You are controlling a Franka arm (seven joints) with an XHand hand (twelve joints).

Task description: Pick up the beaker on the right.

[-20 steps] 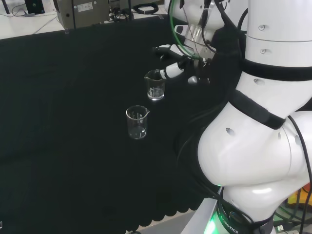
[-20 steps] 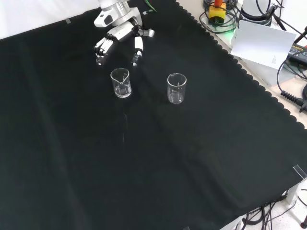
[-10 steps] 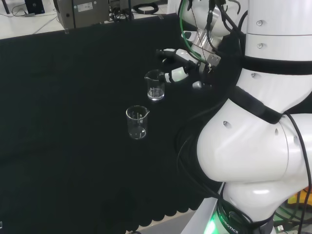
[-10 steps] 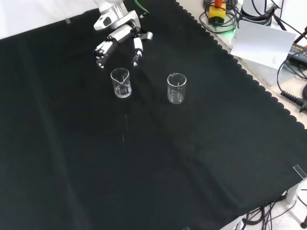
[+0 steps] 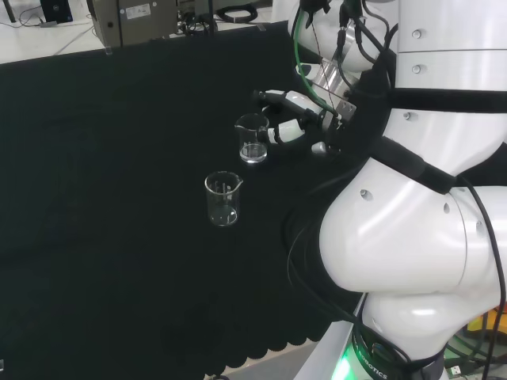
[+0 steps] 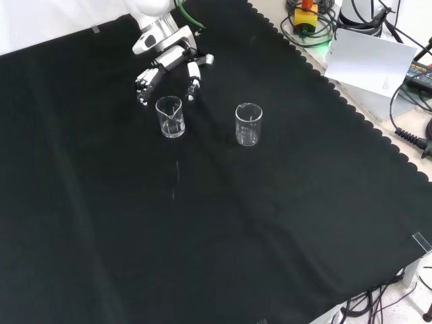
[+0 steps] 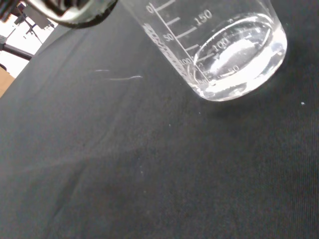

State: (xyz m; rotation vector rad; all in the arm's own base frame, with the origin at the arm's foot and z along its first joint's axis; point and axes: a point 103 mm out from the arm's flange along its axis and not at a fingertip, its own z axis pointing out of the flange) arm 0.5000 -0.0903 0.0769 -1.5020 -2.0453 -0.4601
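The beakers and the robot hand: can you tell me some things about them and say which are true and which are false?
1. Two clear beakers stand on the black cloth. True.
2. The hand has lifted a beaker off the cloth. False: both beakers stand on the cloth, and the hand holds nothing.
3. In the front view, the hand is just above the left beaker, with fingers spread to either side of it. True.
4. The other beaker lies on its side. False: it stands upright.
5. The hand's fingers are curled tightly round the glass. False: they are relaxed and open, near the rim of the left beaker.
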